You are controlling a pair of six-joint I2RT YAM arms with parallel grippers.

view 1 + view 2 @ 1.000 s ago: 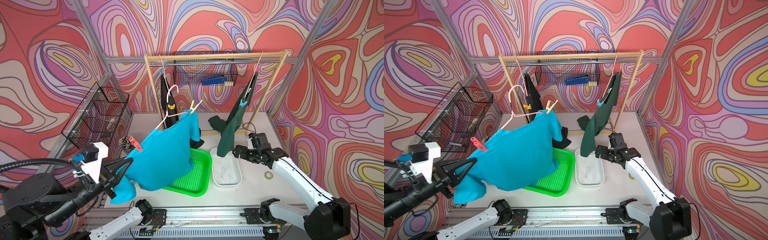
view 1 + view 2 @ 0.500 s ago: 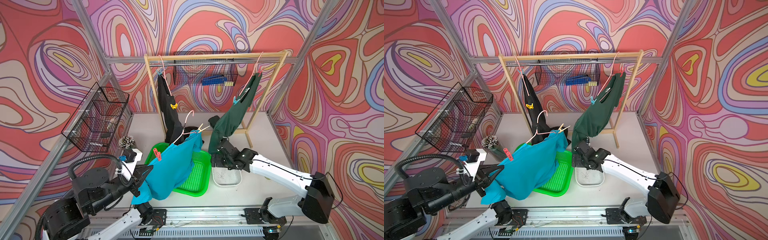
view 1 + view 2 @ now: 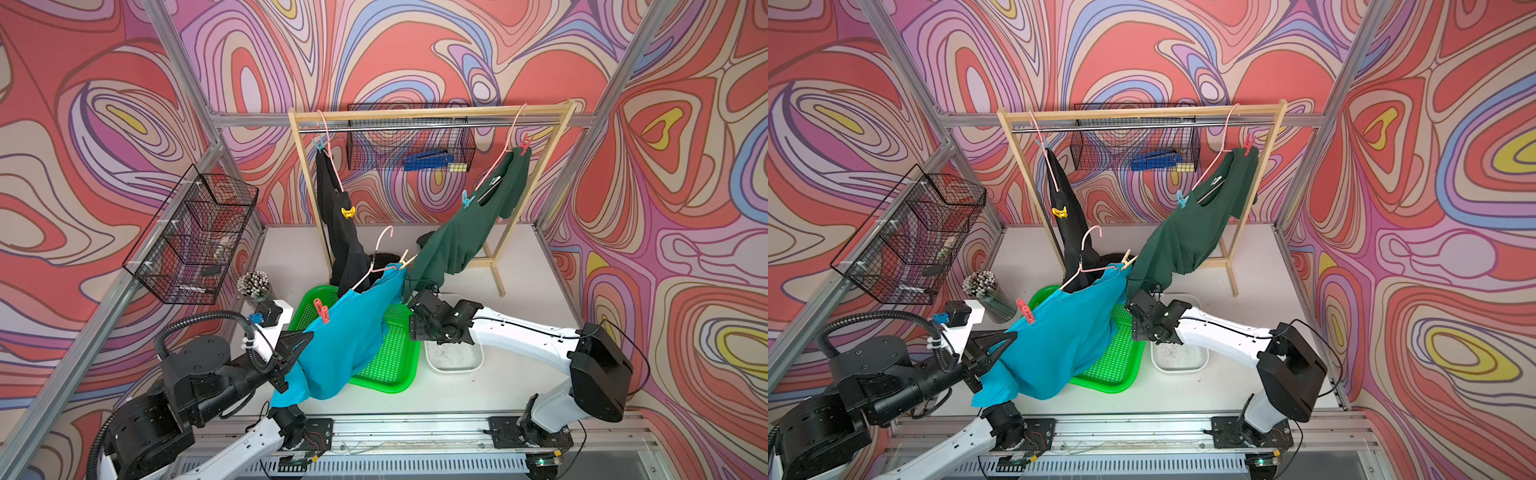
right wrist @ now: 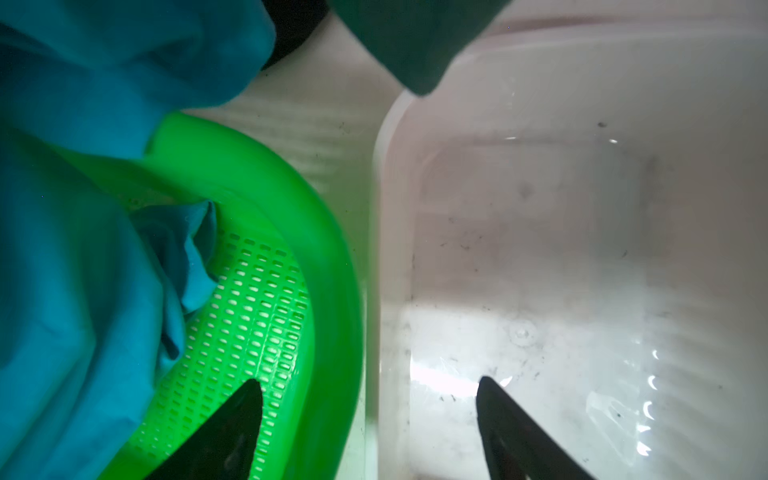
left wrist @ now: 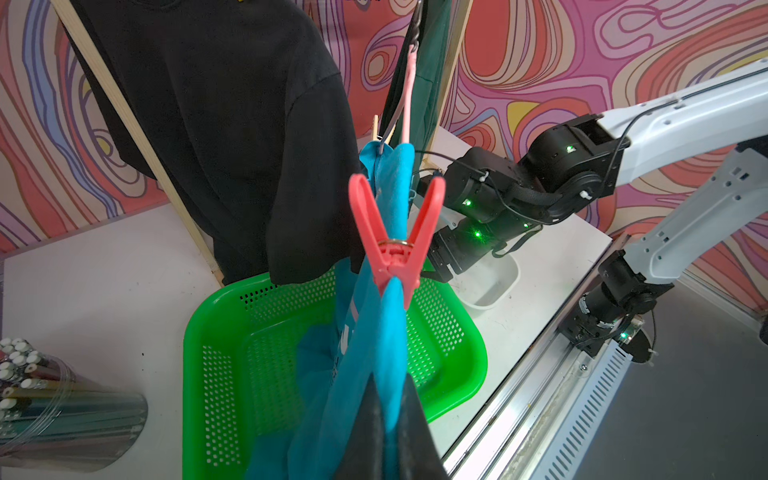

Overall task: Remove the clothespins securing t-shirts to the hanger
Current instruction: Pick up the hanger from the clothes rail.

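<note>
1. Turquoise t-shirt [image 3: 349,332] on a pink hanger [image 3: 380,249]. It sits lower and closer to the green basket [image 3: 386,386] than a second ago. The hanger is off the wooden rack [image 3: 432,113], and folds of the cloth reach into the basket.
2. Dark green t-shirt [image 3: 457,237]. It hung straight a second ago and is now drawn slantwise, with its hem lying on the right arm's wrist.
3. Right gripper [image 4: 368,384]. It has moved in from the right and now hangs above the gap between the basket and the white bin [image 4: 540,249]. Its fingers [image 4: 245,415] are spread wide, holding nothing and touching nothing.
4. Left gripper [image 5: 390,399]. Its fingers [image 5: 365,432] are pressed together on a fold of the turquoise t-shirt, just below the red-pink clothespin [image 5: 395,249].
5. Clothespins, all six clipped on:
   - The red-pink clothespin and the beige clothespin [image 3: 405,261] are on the turquoise shoulders.
   - The yellow clothespin [image 3: 347,212] and the light blue clothespin [image 3: 319,144] are on the black t-shirt [image 3: 345,249].
   - The second light blue clothespin [image 3: 467,199] and the red clothespin [image 3: 525,143] are on the dark green t-shirt.
</note>
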